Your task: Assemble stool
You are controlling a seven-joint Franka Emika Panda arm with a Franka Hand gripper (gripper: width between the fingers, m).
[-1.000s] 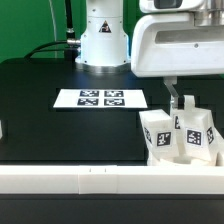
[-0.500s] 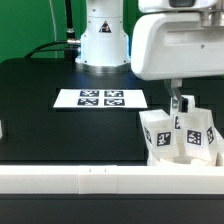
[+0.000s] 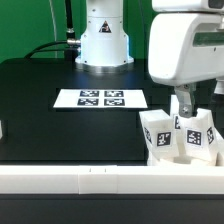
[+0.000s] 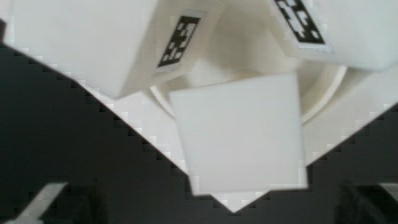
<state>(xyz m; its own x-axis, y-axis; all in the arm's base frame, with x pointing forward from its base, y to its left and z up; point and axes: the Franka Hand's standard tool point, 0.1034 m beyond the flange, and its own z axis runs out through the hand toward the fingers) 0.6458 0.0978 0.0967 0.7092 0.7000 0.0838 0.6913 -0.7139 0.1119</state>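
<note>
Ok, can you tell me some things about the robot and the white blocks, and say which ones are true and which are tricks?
1. The white stool parts sit bunched together at the exterior view's right. True.
2. The marker board is lifted in the air. False: it lies flat on the black table.
3. The gripper hangs right over the bunch of stool parts. True.
4. The stool parts have little black-and-white square tags on them. True.
5. The stool parts are red. False: they are white.
6. The stool stands finished on its legs. False: it is upside down, with its legs pointing up.
</note>
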